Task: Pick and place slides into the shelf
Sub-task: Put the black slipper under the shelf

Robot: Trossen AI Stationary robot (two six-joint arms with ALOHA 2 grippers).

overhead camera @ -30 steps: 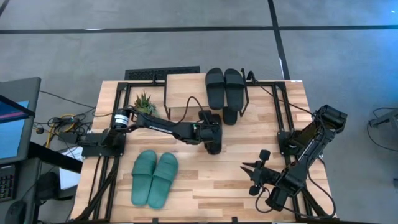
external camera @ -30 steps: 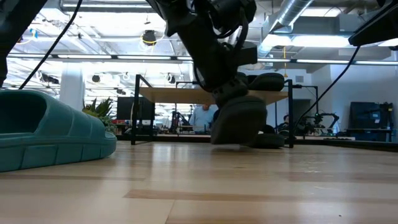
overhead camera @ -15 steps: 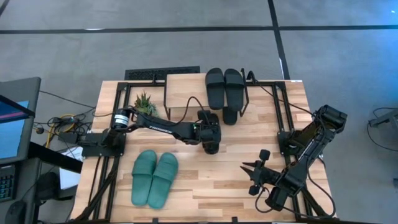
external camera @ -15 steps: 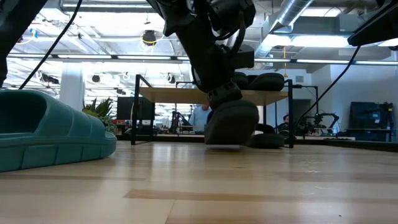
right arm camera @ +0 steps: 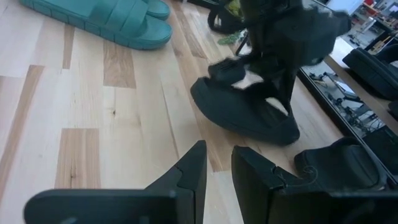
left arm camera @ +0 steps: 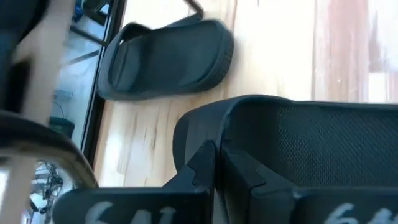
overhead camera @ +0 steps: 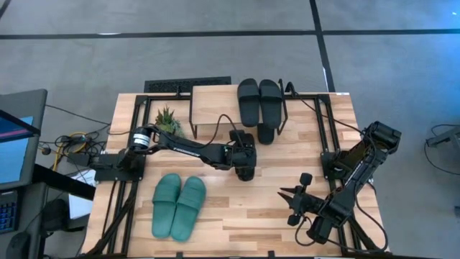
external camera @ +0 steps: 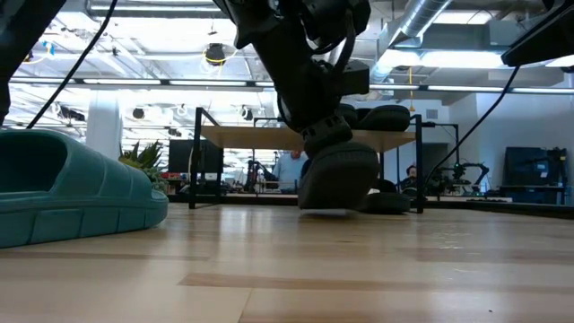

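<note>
Two black slides (overhead camera: 259, 100) sit on the shelf (overhead camera: 215, 105) at twelve o'clock. The left gripper (overhead camera: 243, 160), jaws clamped shut on a black slide (external camera: 338, 179), holds it at table centre, toe just above the wood. The teal pair (overhead camera: 178, 205) lies at seven o'clock. The right gripper (right arm camera: 216, 167) waits at four o'clock, jaws narrowly parted, empty.
</note>
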